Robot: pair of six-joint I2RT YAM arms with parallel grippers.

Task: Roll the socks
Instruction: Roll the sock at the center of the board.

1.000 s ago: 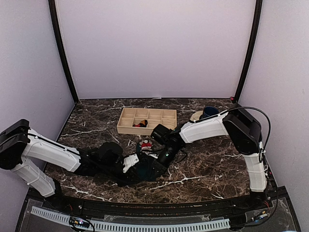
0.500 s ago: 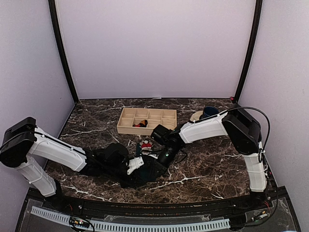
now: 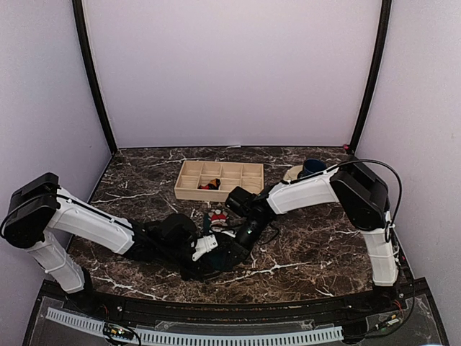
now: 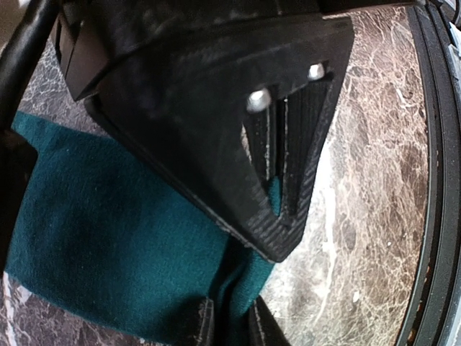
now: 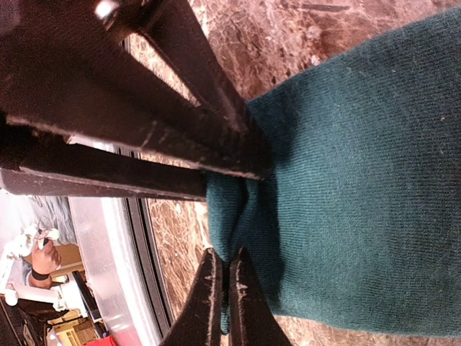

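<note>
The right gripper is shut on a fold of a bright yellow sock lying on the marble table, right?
No, the sock is dark teal-green, not yellow. The right wrist view shows the right gripper shut on a fold of it, lying on the marble table.

No lettering, brand mark, numeral or sign can be read in any of the three views. The teal sock [image 4: 108, 245] shows plain knit in both wrist views, and the marbled bench [image 3: 317, 238] shows only veining. Any marking on the arms' housings is too small to make out from the overhead camera.
</note>
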